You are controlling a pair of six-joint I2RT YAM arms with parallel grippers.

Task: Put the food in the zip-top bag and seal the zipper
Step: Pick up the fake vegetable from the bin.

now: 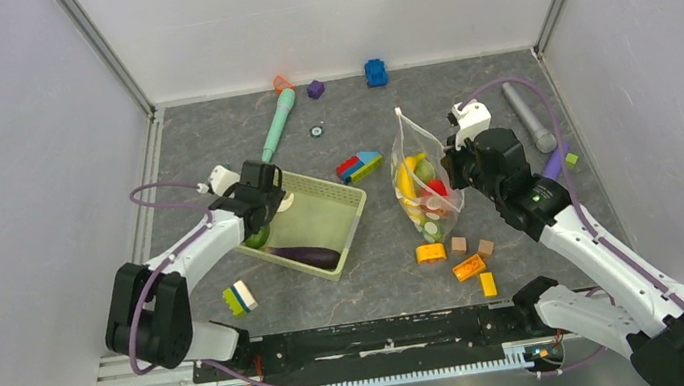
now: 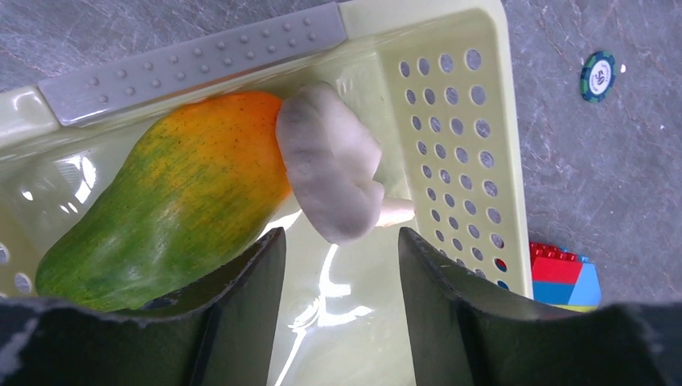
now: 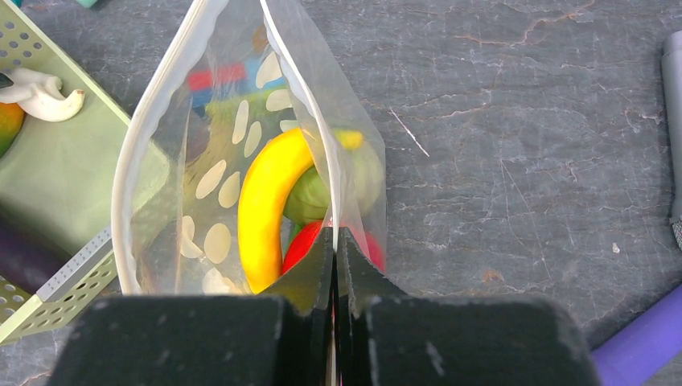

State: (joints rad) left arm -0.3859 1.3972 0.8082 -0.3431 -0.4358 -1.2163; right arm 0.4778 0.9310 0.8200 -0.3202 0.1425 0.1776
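Grey marbled surface (image 1: 529, 258), white walls: the zip-top bag (image 1: 422, 182) stands centre-right, mouth open, with a yellow banana (image 3: 261, 201) and red and green pieces inside. The right end effector (image 3: 334, 241) is clenched on one thin wall of the bag, propping it up. The film looks floppy and slick, probably best taken at the stiffer zipper (image 3: 121, 193). At left, the left end effector (image 2: 339, 235) hangs released and wide over the basket (image 2: 466, 145), above a mango (image 2: 161, 209) and a white piece (image 2: 330, 169). Both look light, hard and smooth, so gripping the mango across its narrow middle seems safest.
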